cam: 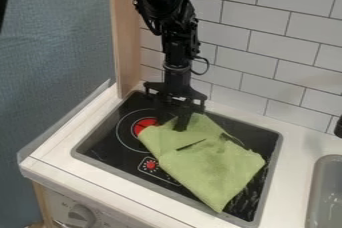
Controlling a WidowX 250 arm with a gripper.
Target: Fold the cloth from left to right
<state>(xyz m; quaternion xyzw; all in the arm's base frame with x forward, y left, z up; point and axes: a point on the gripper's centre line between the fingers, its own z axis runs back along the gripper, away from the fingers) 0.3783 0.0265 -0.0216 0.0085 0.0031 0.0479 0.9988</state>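
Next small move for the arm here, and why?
I'd try securing the green cloth at its far-left edge and easing it right: the gripper is down at that edge, and the left corner reaches the red burner mark.

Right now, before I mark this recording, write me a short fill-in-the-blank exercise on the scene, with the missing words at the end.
The cloth is coloured ____.
The burner disc on the black stovetop is coloured ____.
The gripper hangs at the cloth's end nearer the tiled ____.
The cloth lies between the burner disc and the grey basin of a ____.

Missing words: green; red; wall; sink.
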